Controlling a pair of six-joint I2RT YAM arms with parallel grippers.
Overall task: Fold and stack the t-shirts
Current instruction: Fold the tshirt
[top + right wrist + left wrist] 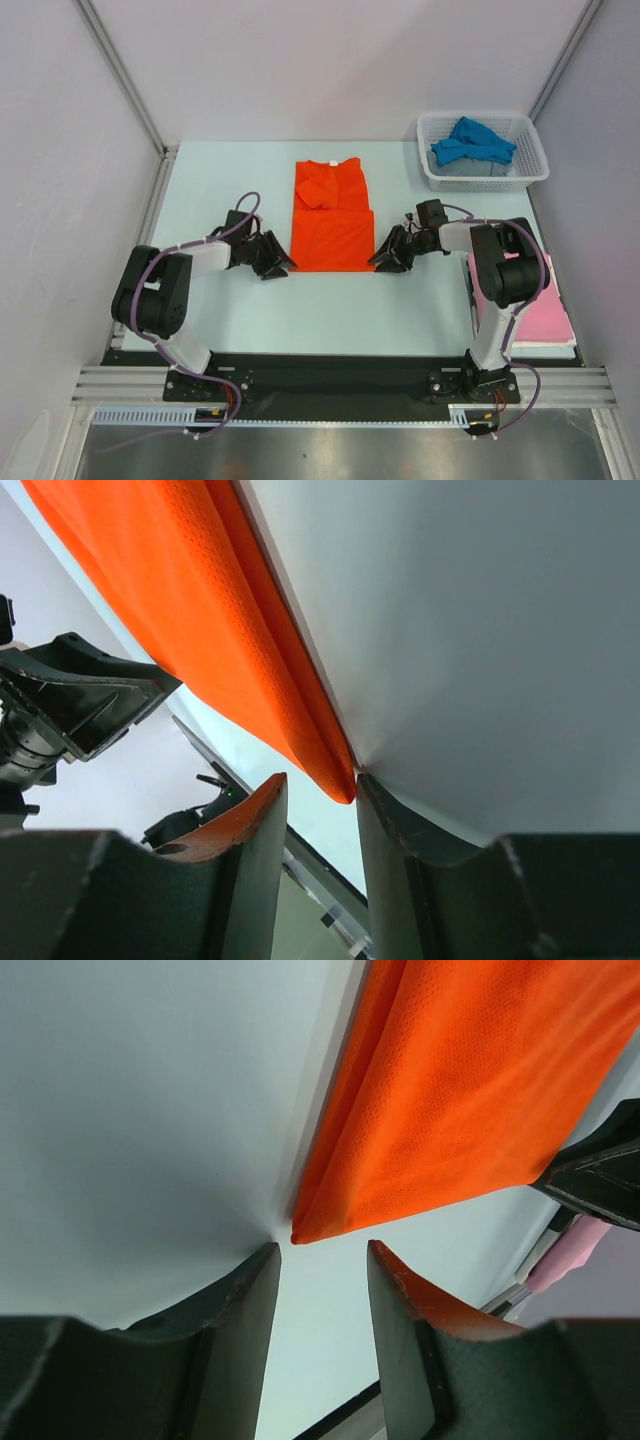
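**A:** From above, where is everything?

**B:** The orange-red t-shirt (332, 228) lies flat in the middle of the table (230, 185), partly folded. The left gripper (283, 266) sits at its near left corner and the right gripper (379, 262) at its near right corner. The blue t-shirt (470, 142) is bunched in the basket (480, 178). The pink t-shirt (548, 315) lies at the table's right edge, partly hidden by the right arm.

**A:** And the left wrist view?

**B:** The fingers (235, 1305) are parted with nothing between them. The orange-red corner lies on the table just ahead of the gap, clear of both tips.

**A:** The right wrist?

**B:** The fingers (250, 830) are apart there too, not clenched. The corner reaches just into the mouth of the gap, close against one fingertip. I cannot tell whether it touches.
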